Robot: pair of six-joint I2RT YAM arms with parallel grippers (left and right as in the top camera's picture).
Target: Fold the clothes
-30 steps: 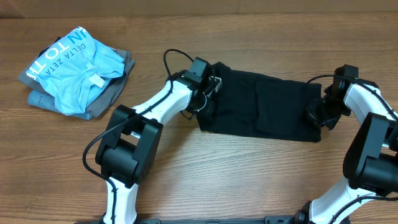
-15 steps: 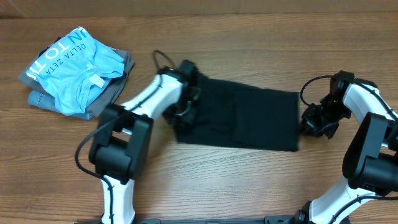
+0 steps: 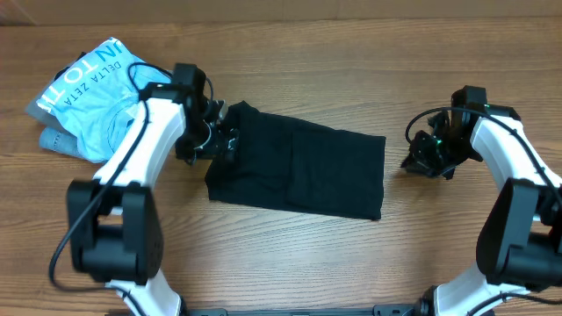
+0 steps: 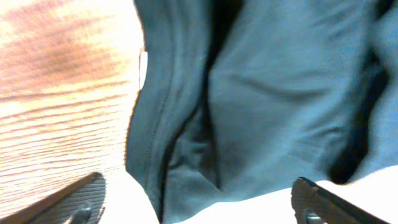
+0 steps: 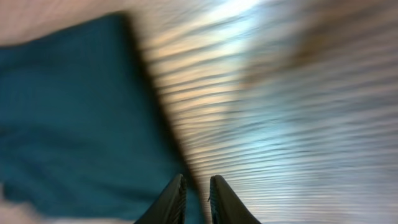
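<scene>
Over the clothes' (image 3: 299,171) left end, the left gripper (image 3: 218,140) is gaping wide, empty; the right gripper (image 5: 198,190) is hanging pinched together, empty.

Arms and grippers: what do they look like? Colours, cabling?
The left arm and right arm have white link shells with black joint housings. The left gripper and right gripper are black, with dark tapered fingers. Thin black cables loop at each wrist.
</scene>
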